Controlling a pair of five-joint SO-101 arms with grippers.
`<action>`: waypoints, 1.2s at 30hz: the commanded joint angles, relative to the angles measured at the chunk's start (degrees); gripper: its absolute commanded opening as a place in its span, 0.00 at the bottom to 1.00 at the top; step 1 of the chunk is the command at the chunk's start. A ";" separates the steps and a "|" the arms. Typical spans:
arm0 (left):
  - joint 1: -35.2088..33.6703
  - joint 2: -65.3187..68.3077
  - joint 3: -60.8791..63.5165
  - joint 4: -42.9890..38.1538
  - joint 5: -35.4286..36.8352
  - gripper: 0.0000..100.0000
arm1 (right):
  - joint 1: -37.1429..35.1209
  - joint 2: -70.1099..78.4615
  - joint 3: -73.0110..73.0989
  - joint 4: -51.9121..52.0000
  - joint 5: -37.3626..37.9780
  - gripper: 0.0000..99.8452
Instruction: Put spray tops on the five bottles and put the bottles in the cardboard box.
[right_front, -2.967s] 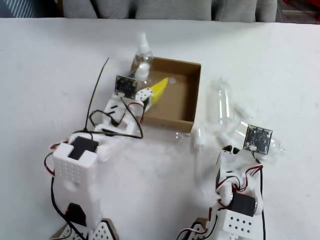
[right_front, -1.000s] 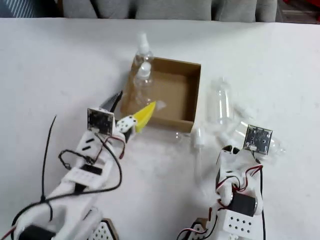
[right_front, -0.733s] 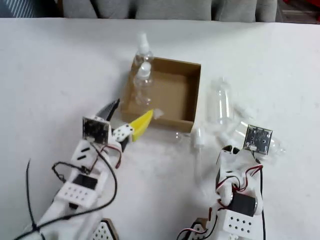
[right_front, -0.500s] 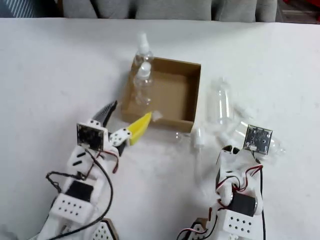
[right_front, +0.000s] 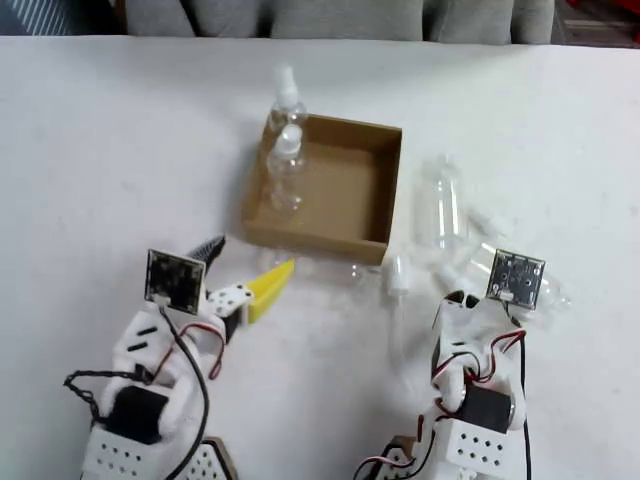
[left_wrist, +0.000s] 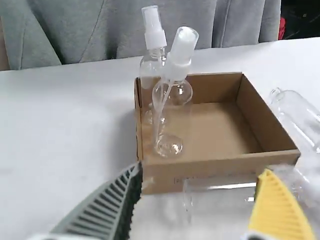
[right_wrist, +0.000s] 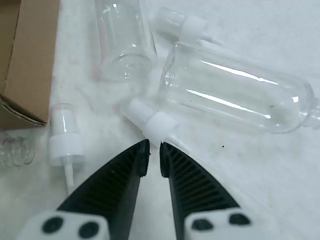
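The cardboard box (right_front: 392, 185) sits mid-table. One clear bottle with a spray top (right_front: 285, 165) (left_wrist: 172, 95) stands inside its left corner. A second topped bottle (right_front: 287, 95) (left_wrist: 151, 55) stands just inside the far left corner. My left gripper (right_front: 254, 254) (left_wrist: 195, 215) is open and holds nothing, short of the box's near wall, where a bare bottle (left_wrist: 220, 192) lies. Right of the box lie bare bottles (right_front: 440, 210) (right_wrist: 235, 95) (right_wrist: 122, 35) and loose spray tops (right_wrist: 152, 120) (right_wrist: 65, 142). My right gripper (right_wrist: 153, 155) is shut, tips just short of one spray top.
The right arm (right_front: 480, 390) rests near the front edge by the bottle pile. A third loose spray top (right_wrist: 187, 22) lies beyond the bottles. White table (right_front: 120, 150) stretches left of the box. Grey chair backs (left_wrist: 75, 25) line the far edge.
My left gripper has drawn back from inside the box toward the near edge, leaving a topped bottle standing in the box. The right arm has stayed still.
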 joint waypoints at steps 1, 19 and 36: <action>-0.40 -0.13 -10.46 14.77 -0.44 0.34 | 0.40 -0.04 0.53 0.31 0.70 0.01; -0.40 0.31 -20.57 23.56 -14.24 0.06 | 0.57 0.04 0.53 0.31 0.70 0.01; 0.31 44.62 -48.70 27.34 -17.14 0.06 | 0.40 0.04 0.53 0.31 0.70 0.01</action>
